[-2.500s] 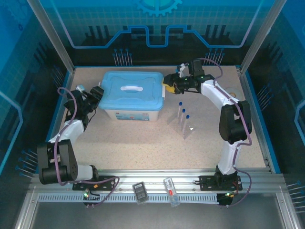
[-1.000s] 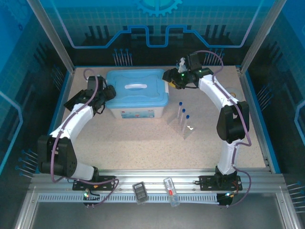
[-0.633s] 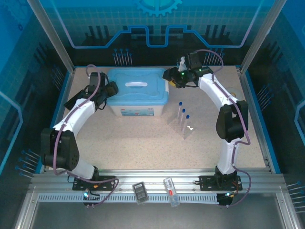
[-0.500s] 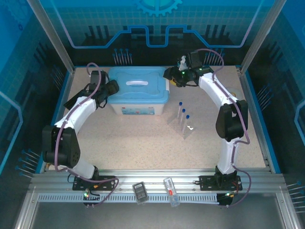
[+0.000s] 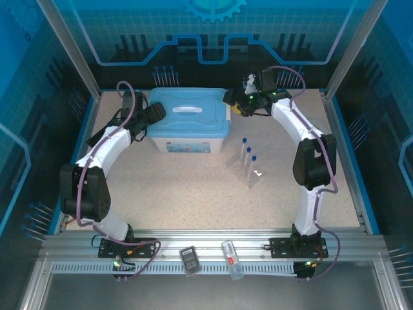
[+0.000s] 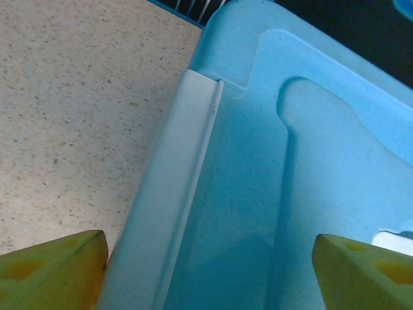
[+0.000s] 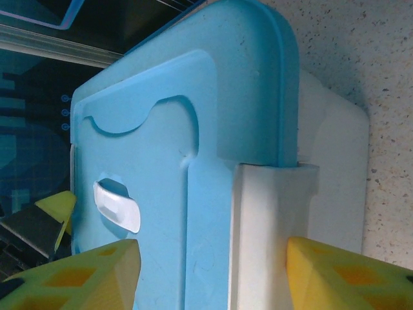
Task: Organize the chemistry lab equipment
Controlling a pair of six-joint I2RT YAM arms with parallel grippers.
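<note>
The white bin with its light-blue lid [image 5: 188, 116] stands at the back of the table. My left gripper [image 5: 155, 115] is at its left end, open. In the left wrist view its fingers [image 6: 51, 268] straddle the lid's edge [image 6: 310, 161] and the white side latch [image 6: 181, 168]. My right gripper [image 5: 233, 103] is at the bin's right end, open. There its fingers [image 7: 348, 278] stand on either side of the white latch [image 7: 264, 226], over the lid [image 7: 161, 142]. Three blue-capped tubes [image 5: 248, 150] stand upright in the small clear rack [image 5: 249, 169], in front of the bin's right end.
A small black device [image 5: 190, 259] and a clear item [image 5: 232, 258] lie on the front rail between the arm bases. Blue walls and aluminium posts close the table at the back and sides. Open tabletop lies in front of the bin.
The bin has shifted toward the back wall and a little right, with both grippers at its ends. Both sets of jaws have widened.
</note>
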